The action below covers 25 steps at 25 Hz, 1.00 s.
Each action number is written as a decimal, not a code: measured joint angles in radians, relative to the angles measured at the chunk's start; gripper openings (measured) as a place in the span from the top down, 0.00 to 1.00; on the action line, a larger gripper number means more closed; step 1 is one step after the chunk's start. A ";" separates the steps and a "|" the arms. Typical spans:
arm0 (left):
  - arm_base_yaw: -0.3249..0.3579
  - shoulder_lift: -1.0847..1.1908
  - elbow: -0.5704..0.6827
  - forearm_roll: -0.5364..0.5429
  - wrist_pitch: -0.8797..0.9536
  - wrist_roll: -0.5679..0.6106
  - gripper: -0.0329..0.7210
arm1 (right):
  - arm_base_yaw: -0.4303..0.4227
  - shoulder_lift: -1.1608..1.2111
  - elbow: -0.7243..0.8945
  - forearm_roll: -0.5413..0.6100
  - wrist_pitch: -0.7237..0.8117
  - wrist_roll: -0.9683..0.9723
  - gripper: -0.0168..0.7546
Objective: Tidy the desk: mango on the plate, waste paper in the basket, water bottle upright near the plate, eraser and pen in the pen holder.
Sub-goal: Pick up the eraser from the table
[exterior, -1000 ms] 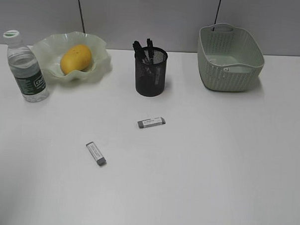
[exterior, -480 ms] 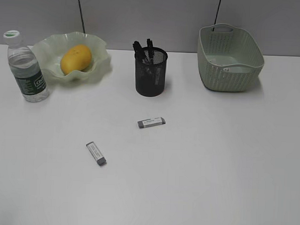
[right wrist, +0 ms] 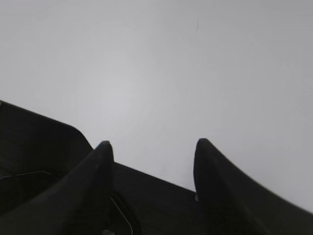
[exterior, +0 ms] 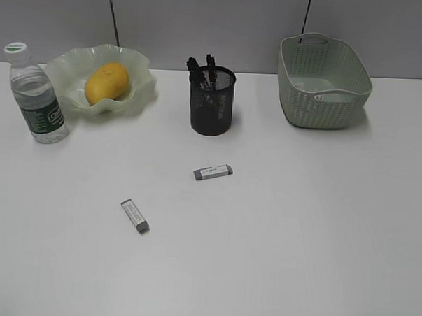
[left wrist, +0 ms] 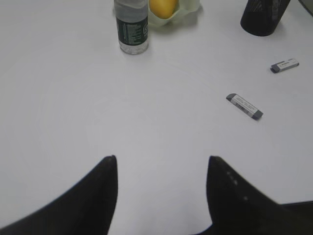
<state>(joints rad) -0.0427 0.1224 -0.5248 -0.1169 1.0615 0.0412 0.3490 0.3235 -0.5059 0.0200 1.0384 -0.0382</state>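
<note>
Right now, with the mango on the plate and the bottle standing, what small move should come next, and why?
Probably move the left gripper forward and to the right, toward the nearer eraser. Its fingers are open and hold nothing, and that eraser lies flat on the desk, apart from the pen holder. A second eraser lies closer to the holder and can follow.

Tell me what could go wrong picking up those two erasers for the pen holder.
1. Both erasers, the nearer one and the farther one, lie flat on the desk; an end effector may scrape the surface or slip off.
2. The pen holder already holds pens, so a dropped eraser could catch on them.
3. The water bottle stands close beside the plate; a left-arm sweep might topple it.
</note>
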 joint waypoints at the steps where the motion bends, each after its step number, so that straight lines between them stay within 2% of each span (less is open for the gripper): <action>1: 0.000 0.000 0.000 0.000 0.000 0.000 0.37 | 0.000 0.000 0.000 0.000 0.000 0.000 0.43; 7: 0.000 0.000 0.001 0.000 0.000 0.000 0.37 | 0.000 0.000 -0.007 0.000 -0.015 0.000 0.43; 11: 0.000 -0.001 0.001 0.000 0.000 0.000 0.37 | 0.000 0.042 -0.062 0.000 -0.128 0.000 0.43; 20: 0.000 -0.116 0.001 0.000 0.000 0.000 0.37 | 0.000 0.468 -0.129 0.000 -0.423 0.000 0.43; 25: 0.000 -0.130 0.002 0.004 0.002 0.000 0.37 | 0.003 0.740 -0.206 0.008 -0.470 0.000 0.43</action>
<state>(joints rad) -0.0427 -0.0078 -0.5229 -0.1130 1.0635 0.0412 0.3518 1.0637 -0.7122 0.0276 0.5684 -0.0382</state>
